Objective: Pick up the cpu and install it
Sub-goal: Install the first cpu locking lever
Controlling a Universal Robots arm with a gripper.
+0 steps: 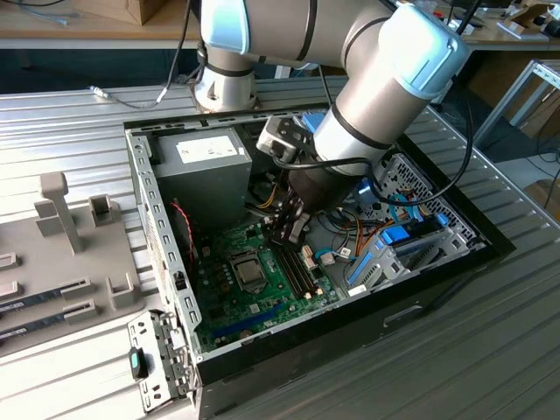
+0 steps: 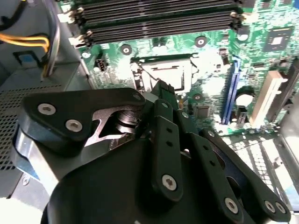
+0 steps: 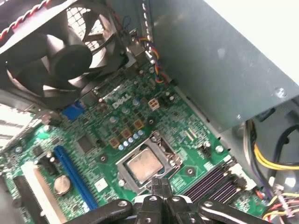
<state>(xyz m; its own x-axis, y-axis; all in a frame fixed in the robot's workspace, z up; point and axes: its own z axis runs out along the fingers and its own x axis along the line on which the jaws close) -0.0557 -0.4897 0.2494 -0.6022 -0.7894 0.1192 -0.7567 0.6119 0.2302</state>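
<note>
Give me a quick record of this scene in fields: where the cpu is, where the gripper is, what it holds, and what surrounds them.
cpu: silvery square chip lying in the motherboard's socket
gripper: just above the board beside the socket, tips near the cpu's edge
gripper holding: nothing seen between its tips
motherboard: green board flat in the open computer case
nearby parts: memory slots next to the socket, case fan, grey power supply

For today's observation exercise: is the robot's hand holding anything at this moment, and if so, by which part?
Nothing is held. The hand hovers just beside the small square silvery-topped cpu, which lies in its metal-framed socket on the green motherboard.
</note>
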